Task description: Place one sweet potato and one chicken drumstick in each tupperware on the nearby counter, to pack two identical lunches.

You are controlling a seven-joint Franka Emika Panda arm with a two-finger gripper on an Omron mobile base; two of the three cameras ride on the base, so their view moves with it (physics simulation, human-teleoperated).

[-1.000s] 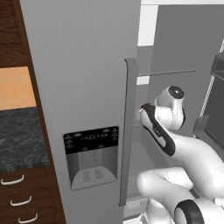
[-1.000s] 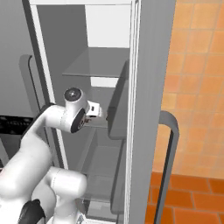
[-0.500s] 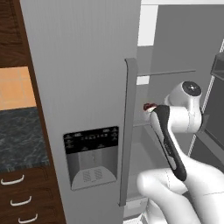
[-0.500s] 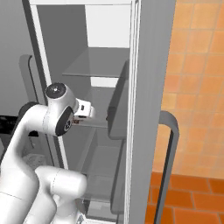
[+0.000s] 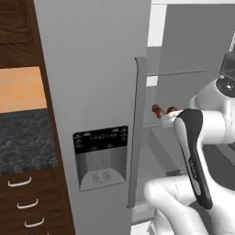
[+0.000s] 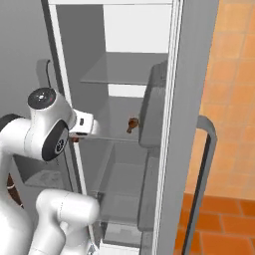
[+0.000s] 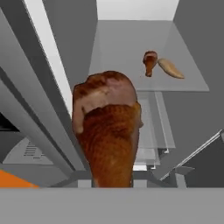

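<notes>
arm [image 5: 193,142] bent, hand [image 5: 170,114] clamped shut

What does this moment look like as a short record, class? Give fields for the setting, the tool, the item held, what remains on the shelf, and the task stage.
setting: open fridge, glass shelf inside
tool: tool shut on a chicken drumstick
item held: chicken drumstick, reddish-brown, close to the hand camera
on shelf: second drumstick beside a sweet potato, close together; contact unclear
counter: dark marbled counter left of the fridge
task stage: drumstick picked, not yet packed
</notes>
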